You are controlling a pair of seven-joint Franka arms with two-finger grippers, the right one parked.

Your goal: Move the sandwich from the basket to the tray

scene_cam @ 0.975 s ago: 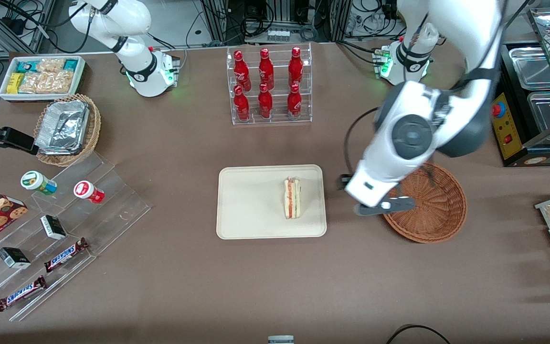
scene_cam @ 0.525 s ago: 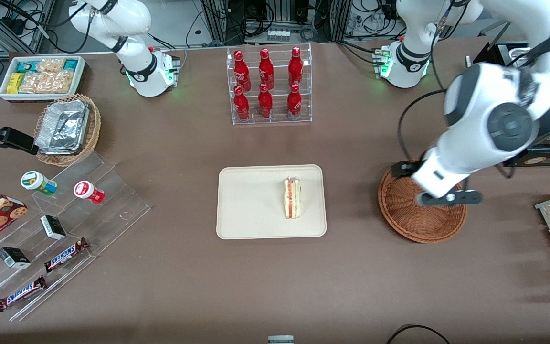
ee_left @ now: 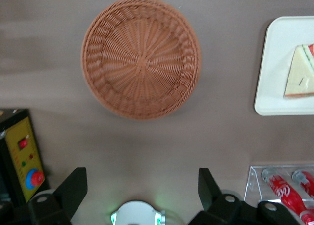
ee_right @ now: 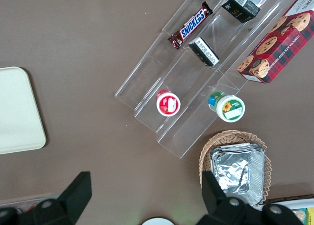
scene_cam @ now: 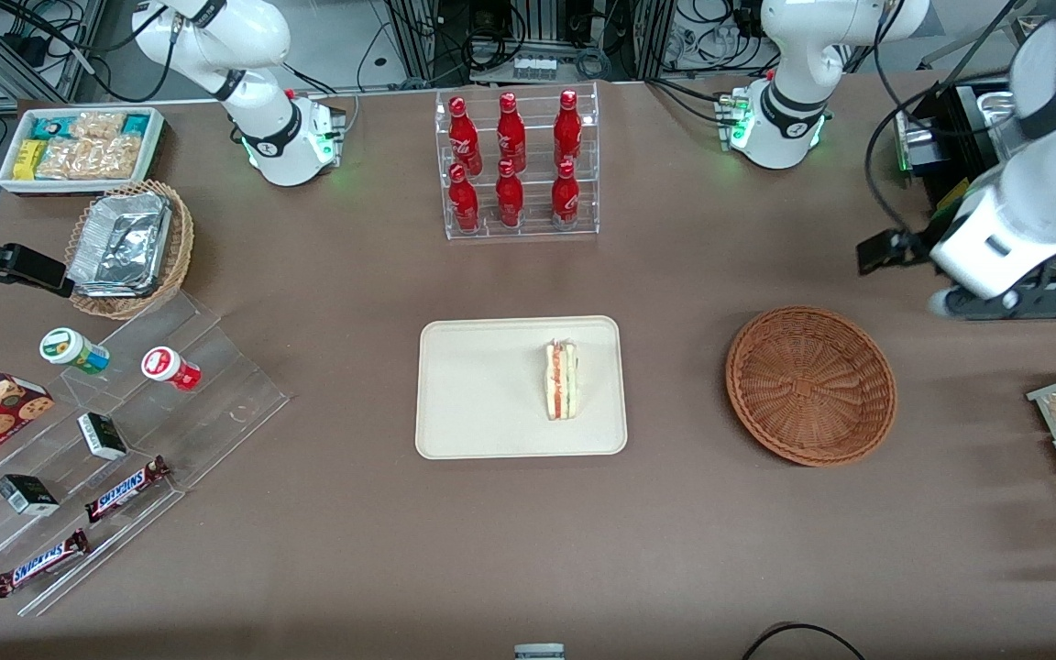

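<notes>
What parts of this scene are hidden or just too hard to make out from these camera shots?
- Gripper: open and empty in the left wrist view; in the front view it hangs high toward the working arm's end of the table, its fingers visible beside the arm.
- Tray and sandwich: cut off by the left wrist view's edge.
- Sandwich filling: too small to identify.
- Basket: appears empty; nothing hidden.

"SNICKERS" reads on two candy bars point(scene_cam: 127, 489) point(scene_cam: 40, 563) lying on the clear stand point(scene_cam: 106, 440); the gripper point(ee_left: 142, 190) bears no text.
</notes>
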